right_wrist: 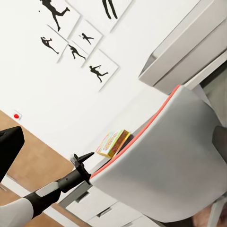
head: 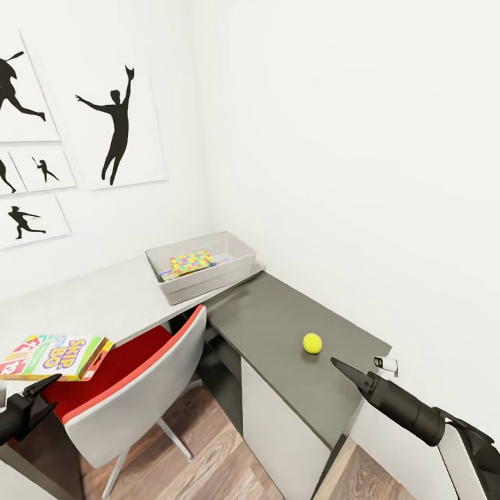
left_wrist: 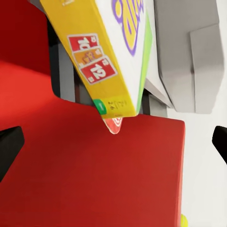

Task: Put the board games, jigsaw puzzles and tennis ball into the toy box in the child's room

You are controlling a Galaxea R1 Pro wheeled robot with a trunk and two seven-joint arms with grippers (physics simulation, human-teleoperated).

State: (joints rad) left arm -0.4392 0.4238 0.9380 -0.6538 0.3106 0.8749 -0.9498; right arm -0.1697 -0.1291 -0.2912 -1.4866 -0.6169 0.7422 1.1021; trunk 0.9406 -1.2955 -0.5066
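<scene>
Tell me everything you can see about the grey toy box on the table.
The open grey rectangular toy box looks like plain plastic, with sloping walls and a wide rim. It stands upright at the back of the light grey table, near the room's corner. One corner is close to the darker desk. Inside lies a colourful flat box.

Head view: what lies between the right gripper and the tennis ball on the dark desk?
Nothing: in the head view only bare dark desk top separates the right gripper from the tennis ball. The gripper sits just short of the ball, not touching it.
</scene>
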